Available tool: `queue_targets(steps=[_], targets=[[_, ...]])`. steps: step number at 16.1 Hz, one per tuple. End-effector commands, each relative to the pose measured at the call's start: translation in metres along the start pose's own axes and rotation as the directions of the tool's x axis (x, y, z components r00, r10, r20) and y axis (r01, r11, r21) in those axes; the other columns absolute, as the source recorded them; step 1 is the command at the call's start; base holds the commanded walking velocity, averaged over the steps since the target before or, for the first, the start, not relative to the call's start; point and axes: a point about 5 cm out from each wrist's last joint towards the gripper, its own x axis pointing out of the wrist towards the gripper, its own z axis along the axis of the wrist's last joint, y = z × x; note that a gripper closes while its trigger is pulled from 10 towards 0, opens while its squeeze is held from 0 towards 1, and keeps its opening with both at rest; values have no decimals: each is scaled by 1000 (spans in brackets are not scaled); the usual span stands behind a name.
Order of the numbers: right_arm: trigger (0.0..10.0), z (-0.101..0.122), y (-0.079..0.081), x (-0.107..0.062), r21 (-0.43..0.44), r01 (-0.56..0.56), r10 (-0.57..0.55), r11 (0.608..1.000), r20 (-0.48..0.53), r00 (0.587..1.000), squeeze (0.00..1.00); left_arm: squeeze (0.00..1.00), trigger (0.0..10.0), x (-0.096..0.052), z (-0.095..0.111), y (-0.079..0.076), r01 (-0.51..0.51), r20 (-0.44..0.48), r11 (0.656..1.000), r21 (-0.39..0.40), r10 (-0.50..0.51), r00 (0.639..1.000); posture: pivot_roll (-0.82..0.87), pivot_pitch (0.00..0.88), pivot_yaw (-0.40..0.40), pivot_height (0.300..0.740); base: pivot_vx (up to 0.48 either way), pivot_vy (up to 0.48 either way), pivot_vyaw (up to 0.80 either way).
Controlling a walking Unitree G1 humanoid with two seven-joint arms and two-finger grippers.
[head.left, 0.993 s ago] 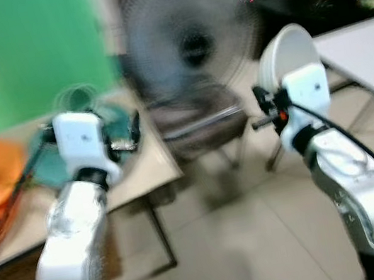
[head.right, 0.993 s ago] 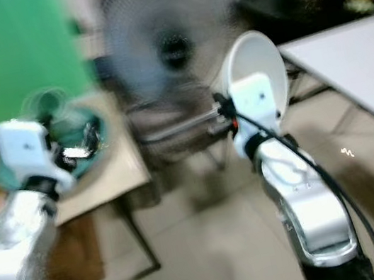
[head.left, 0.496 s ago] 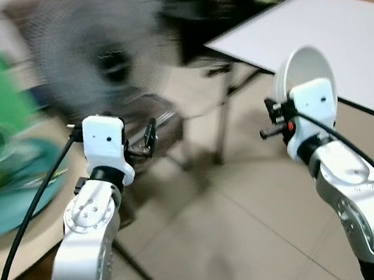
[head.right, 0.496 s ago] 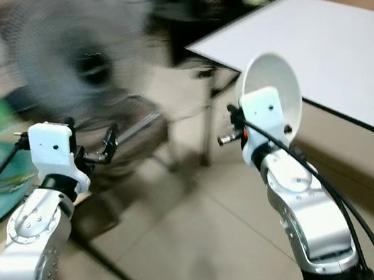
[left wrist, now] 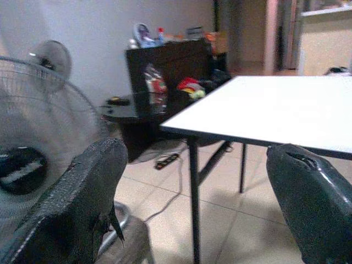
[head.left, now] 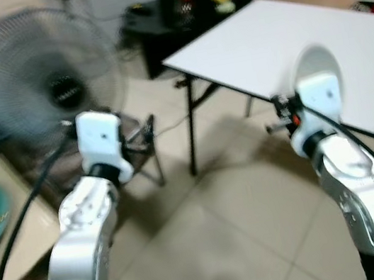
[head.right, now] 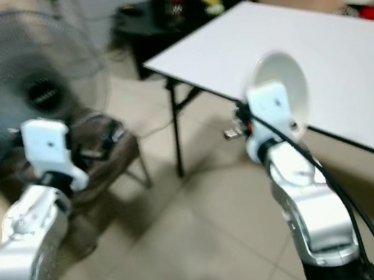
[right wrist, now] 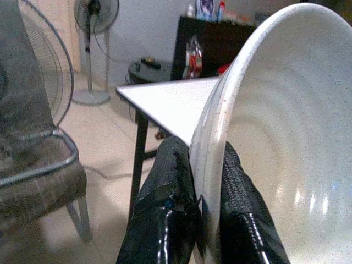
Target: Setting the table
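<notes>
Behind right claw [right wrist: 206, 206] — bowl [right wrist: 275, 137], seemingly rim-pinched.

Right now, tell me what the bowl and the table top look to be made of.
Bowl: probably glazed ceramic or melamine; white, finely speckled, with glossy highlights inside, pinched at the rim by the right gripper. Table top: likely laminated board; flat matte white with a thin dark edge, on black metal legs.

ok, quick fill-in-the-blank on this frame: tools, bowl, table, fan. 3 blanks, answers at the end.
1. The right tool is shut on the rim of a white ____.
2. The left tool is open and holds ____.
3. The white table stands on the robot's ____ side, the fan on the other.

Missing words: bowl; nothing; right
</notes>
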Motion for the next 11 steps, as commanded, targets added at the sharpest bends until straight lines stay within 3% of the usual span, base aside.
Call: queue_targets(steps=[1, 7, 11], targets=[[10000, 2, 0, -2, -9, -8, 8, 1000, 17, 1000, 0, 0, 10000, 2, -2, 0, 5, -7, 1000, -1, -5, 1000, 67, 0, 18, 740, 345, 0, -781], [10000, -3, 5, -1, 15, -14, 14, 1000, 6, 1000, 0, 0, 10000, 1, -1, 5, 24, -15, 1000, 15, -24, 1000, 78, 0, 18, 740, 344, 0, -747], [10000, -5, 2, -3, -32, -57, 58, 998, 19, 998, 0, 0, 10000, 0, -4, 4, 22, -23, 1000, 19, -22, 999, 85, 0, 16, 740, 346, 0, 0]])
